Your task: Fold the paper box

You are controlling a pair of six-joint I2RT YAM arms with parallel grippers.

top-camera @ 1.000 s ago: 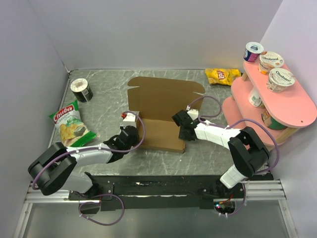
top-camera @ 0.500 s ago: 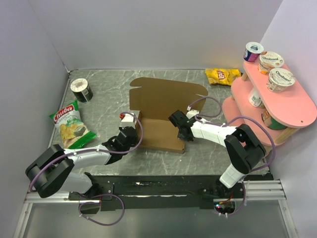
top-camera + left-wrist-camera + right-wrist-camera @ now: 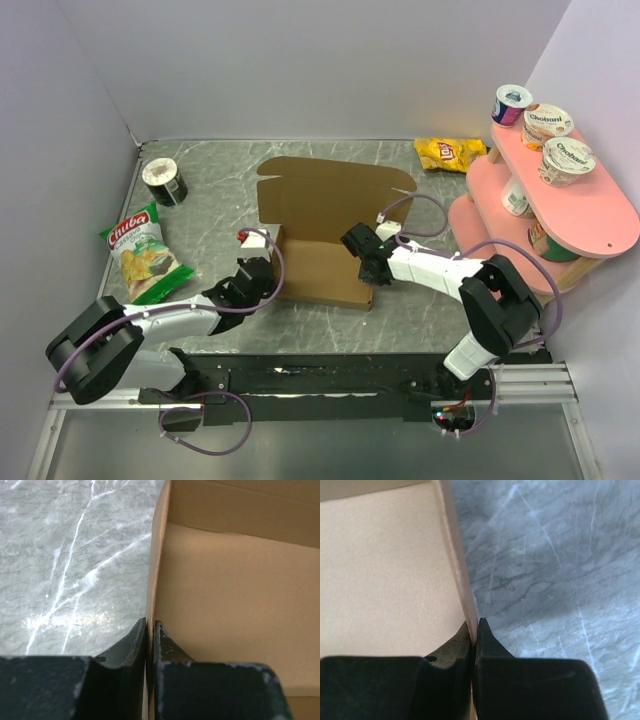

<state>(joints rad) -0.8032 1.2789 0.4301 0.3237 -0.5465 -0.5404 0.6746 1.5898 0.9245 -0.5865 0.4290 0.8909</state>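
Observation:
The paper box (image 3: 330,190) is a brown cardboard sheet lying in the middle of the table, with its near panel (image 3: 325,272) lifted up on edge. My left gripper (image 3: 266,270) is shut on the box's left side wall. In the left wrist view the thin cardboard edge (image 3: 156,555) runs straight into my left gripper (image 3: 150,630). My right gripper (image 3: 363,262) is shut on the box's right side wall. The right wrist view shows the edge (image 3: 454,555) pinched in my right gripper (image 3: 474,626).
A green chips bag (image 3: 143,252) and a black-and-white can (image 3: 164,181) lie at the left. A yellow chips bag (image 3: 450,152) sits at the back right. A pink three-tier shelf (image 3: 600,225) with yogurt cups (image 3: 568,160) stands at the right. White walls enclose the table.
The near panel stands as before between both grippers. My left gripper has shifted a little left and nearer, and the panel's left end still stands up. Both stay shut on the cardboard.

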